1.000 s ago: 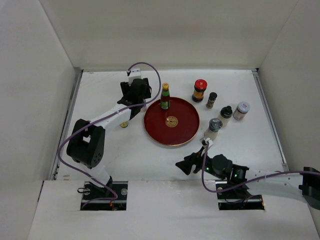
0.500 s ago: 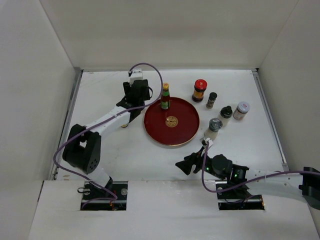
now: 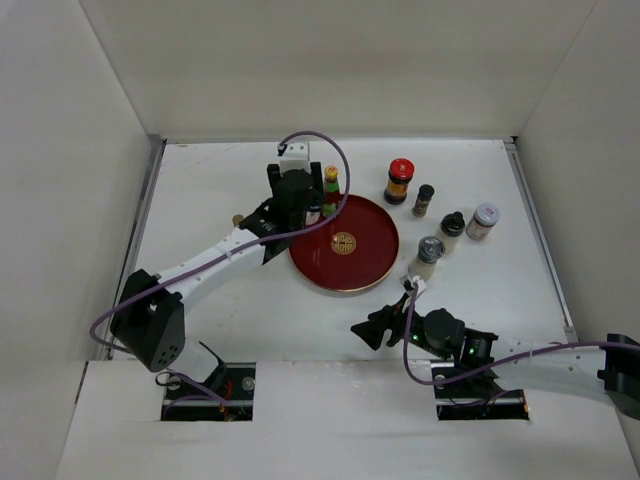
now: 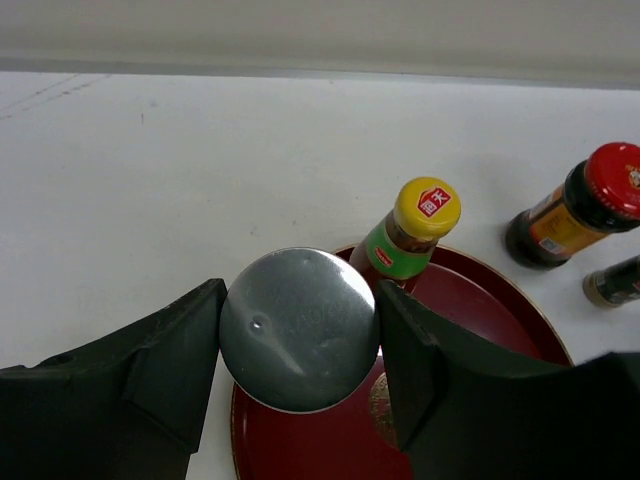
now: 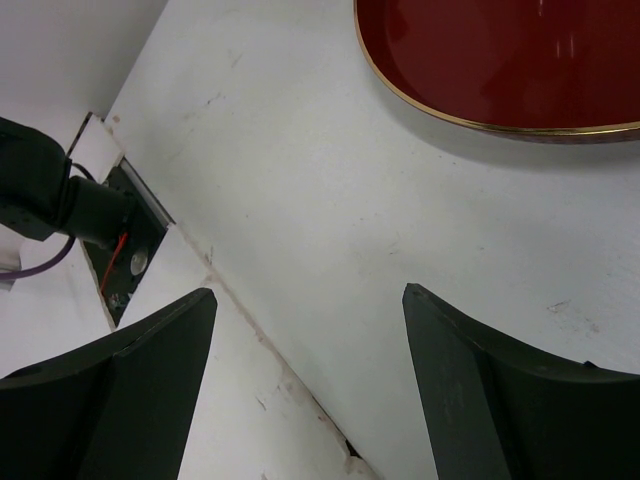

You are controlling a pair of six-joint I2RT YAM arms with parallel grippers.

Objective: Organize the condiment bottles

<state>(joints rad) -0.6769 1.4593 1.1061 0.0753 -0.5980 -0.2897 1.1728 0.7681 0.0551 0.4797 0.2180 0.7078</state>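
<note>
Left gripper point(image 4: 298, 338) is clenched on a silver-capped jar point(image 4: 296, 325) at the left rim of the tray point(image 3: 372, 236), just beside the yellow-capped bottle point(image 4: 406, 236) standing on it. Right gripper point(image 5: 310, 330) is spread wide and empty, low over the counter point(image 3: 200, 190). Right of the tray stand more bottles, the red-capped jar point(image 3: 400, 180) rearmost. White walls point(image 3: 330, 70) enclose the counter.

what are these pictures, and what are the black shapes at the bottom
Two robot arms bolted to a table. One picture comes from overhead; the other two from a camera on each wrist, so the black shapes are that arm's own fingers. The left fingers clamp a silver-lidded jar at the rim of a red tray, beside a yellow-capped bottle standing on it. The right fingers are open and empty. A red-capped jar stands on the table right of the tray.
</note>
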